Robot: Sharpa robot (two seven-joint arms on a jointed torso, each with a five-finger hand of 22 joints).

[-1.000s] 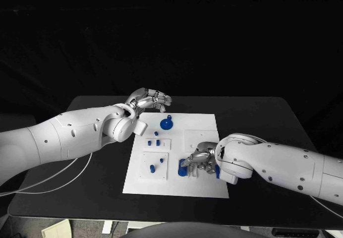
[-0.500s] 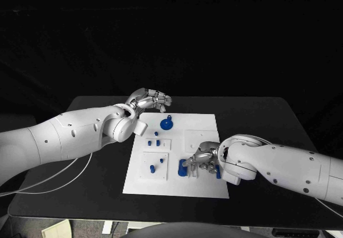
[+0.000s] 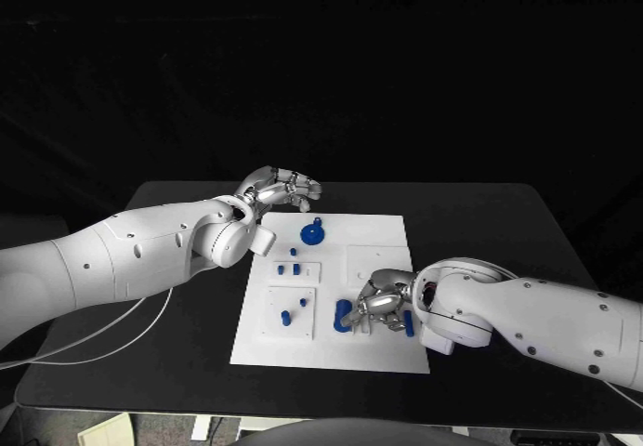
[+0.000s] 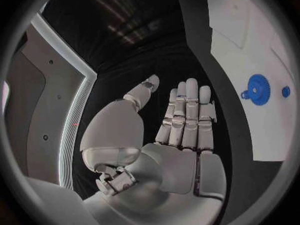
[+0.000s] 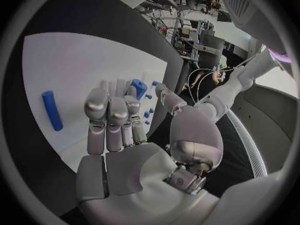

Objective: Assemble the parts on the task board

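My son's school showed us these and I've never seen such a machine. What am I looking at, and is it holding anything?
It is a robot with two white arms, each ending in a silver robot hand. One picture looks down from its head; the two round ones come from cameras at its wrists. On the black table lies a white task board with small blue parts, among them a round blue part. The left robot hand hovers at the board's far corner, fingers together and slightly curled, holding nothing. The right robot hand is well above the board by a blue peg; whether it grips anything I cannot tell.

A lab: metal equipment frames and cables.
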